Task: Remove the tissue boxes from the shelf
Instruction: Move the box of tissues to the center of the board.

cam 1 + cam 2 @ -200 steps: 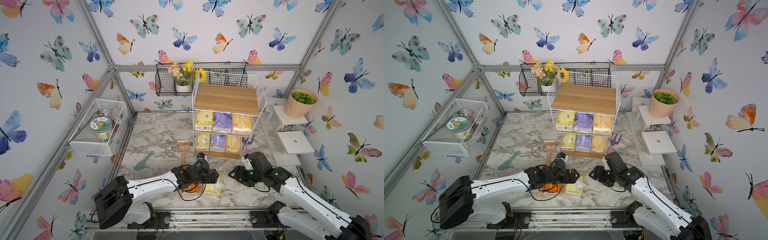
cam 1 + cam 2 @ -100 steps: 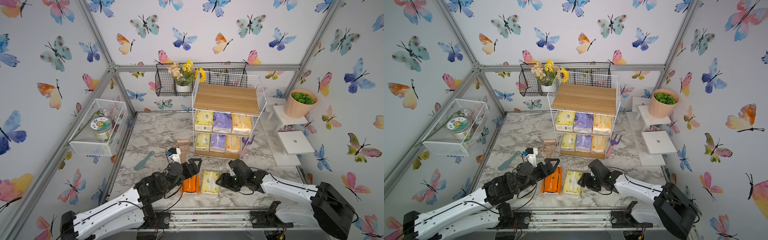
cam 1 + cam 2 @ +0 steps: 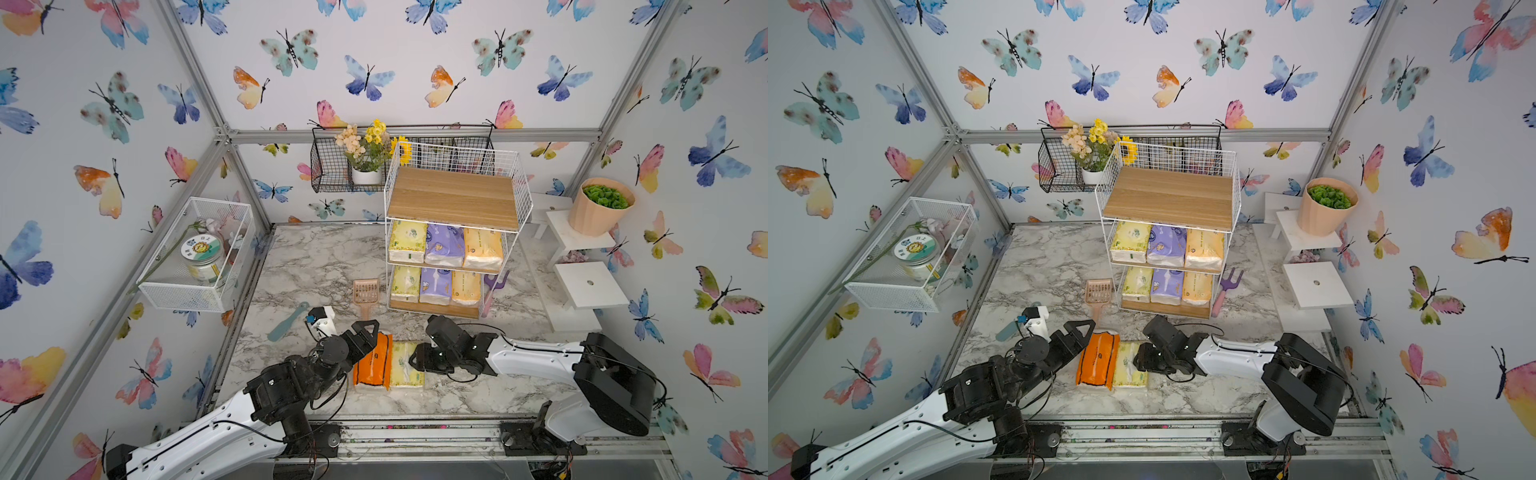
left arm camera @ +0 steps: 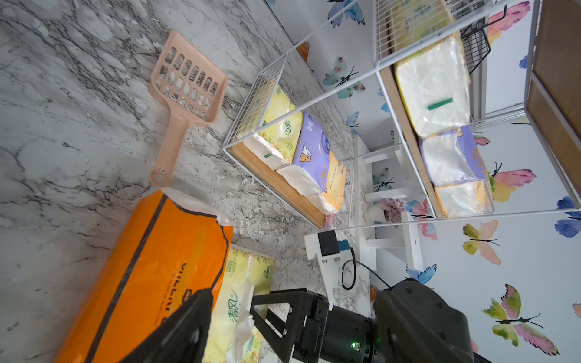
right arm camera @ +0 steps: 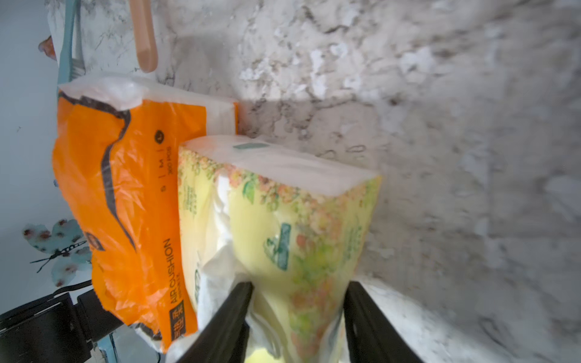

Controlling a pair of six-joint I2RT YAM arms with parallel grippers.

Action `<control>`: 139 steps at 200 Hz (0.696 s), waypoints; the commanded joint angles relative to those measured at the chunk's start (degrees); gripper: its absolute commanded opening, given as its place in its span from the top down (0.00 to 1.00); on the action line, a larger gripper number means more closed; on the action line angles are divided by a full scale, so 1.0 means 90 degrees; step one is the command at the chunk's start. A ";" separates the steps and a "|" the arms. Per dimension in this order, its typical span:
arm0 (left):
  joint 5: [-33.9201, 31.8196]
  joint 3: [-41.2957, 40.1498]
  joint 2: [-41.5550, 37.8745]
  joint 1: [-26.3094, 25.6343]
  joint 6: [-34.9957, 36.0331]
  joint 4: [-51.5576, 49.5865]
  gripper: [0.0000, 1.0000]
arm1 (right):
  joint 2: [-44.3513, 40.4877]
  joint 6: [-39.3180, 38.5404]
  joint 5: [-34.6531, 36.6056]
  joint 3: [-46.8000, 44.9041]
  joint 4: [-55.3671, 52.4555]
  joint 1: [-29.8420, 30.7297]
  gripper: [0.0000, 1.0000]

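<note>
The shelf (image 3: 453,199) stands at the back of the marble table, with three tissue boxes on its middle tier (image 3: 444,245) and three on its lower tier (image 3: 434,284). Two more lie side by side near the front edge: a bright orange pack (image 3: 372,361) and a pale yellow-green pack (image 3: 405,365). My right gripper (image 5: 298,286) is part open at the right side of the yellow-green pack (image 5: 283,220), which rests on the table. At the orange pack's far left corner my left gripper (image 3: 368,338) stands open, one finger (image 4: 188,327) over the orange pack (image 4: 151,267).
A pink slotted scoop (image 3: 365,291) and a teal spatula (image 3: 289,322) lie left of the shelf. A purple hand fork (image 3: 494,286) leans at its right. White steps (image 3: 590,286) with a potted plant (image 3: 598,208) line the right wall. Wire baskets (image 3: 199,253) hang on the walls.
My right gripper has reached left to the yellow-green pack and is still part open at its right side. My left arm has drawn back from over the two packs and risen.
</note>
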 commanded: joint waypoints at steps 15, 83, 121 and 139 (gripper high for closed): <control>-0.0424 0.0216 -0.0230 0.0037 -0.0048 -0.0581 0.15 | 0.0514 0.0011 0.0265 0.0623 0.0227 0.0397 0.51; -0.0340 0.0520 -0.0624 0.0039 -0.0503 -0.0978 0.16 | 0.1308 0.0976 0.0246 0.1143 0.0964 0.0768 0.44; -0.0219 0.0684 -0.0704 0.0047 -0.0524 -0.0758 0.17 | 0.0707 0.1217 0.1081 0.1066 0.0157 0.0817 0.29; -0.0126 0.0744 -0.0668 0.0046 -0.0542 -0.0433 0.18 | 0.0025 0.1415 0.1591 0.0828 -0.0400 0.0814 0.27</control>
